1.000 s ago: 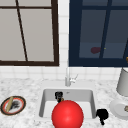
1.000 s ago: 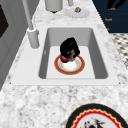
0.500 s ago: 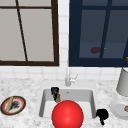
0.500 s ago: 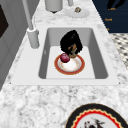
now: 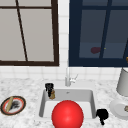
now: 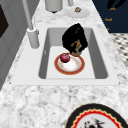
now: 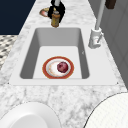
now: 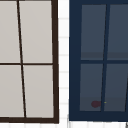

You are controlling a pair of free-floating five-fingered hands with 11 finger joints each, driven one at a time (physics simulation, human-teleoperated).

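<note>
The left hand (image 5: 49,87) curls round a small brown bottle (image 5: 52,94) above the sink's (image 7: 27,57) left edge, its top showing; no label is readable. The right hand (image 5: 102,115) hangs beside the sink, fingers indistinct.

The robot consists of two detached, human-shaped units, the left hand (image 5: 49,87) and the right hand (image 5: 102,114), each uniformly matte black, smooth-surfaced, with no wrist, arm, cable or marking attached.
</note>
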